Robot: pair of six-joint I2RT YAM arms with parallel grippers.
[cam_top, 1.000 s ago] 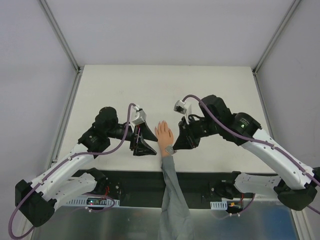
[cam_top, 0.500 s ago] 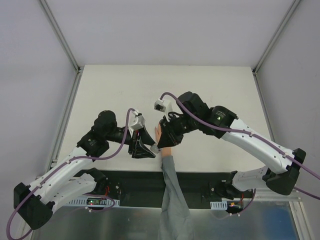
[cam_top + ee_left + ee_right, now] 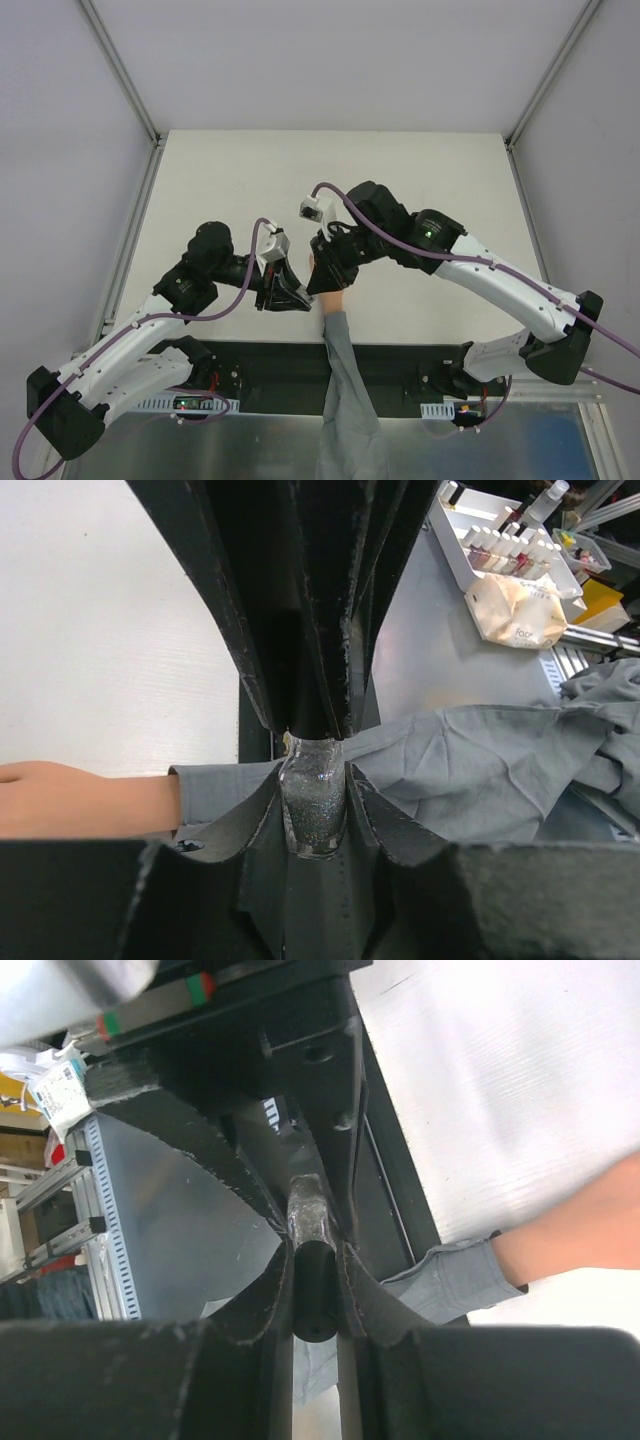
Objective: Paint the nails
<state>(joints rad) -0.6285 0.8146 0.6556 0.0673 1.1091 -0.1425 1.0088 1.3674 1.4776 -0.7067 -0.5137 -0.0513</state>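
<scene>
My left gripper [image 3: 313, 780] is shut on a small glass bottle of dark glitter polish [image 3: 313, 815]. My right gripper [image 3: 315, 1255] is shut on the bottle's black cap [image 3: 315, 1290], with the bottle [image 3: 308, 1210] just beyond it. In the top view the left gripper [image 3: 295, 293] and right gripper [image 3: 322, 280] meet tip to tip over the peach mannequin hand [image 3: 335, 297]. The hand [image 3: 80, 800] lies flat with a grey sleeve [image 3: 470, 770] trailing off the table. The right gripper covers the fingers, so the nails are hidden.
The white table [image 3: 400, 180] stretches beyond the arms, with a black strip [image 3: 400, 355] at its near edge. Off the table, a white tray of several polish bottles [image 3: 500, 540] and a paper packet [image 3: 520, 610] sit on a metal surface.
My right gripper has swung left across the hand, carrying the cap, to meet the left gripper. The left jaws have closed onto the bottle.
</scene>
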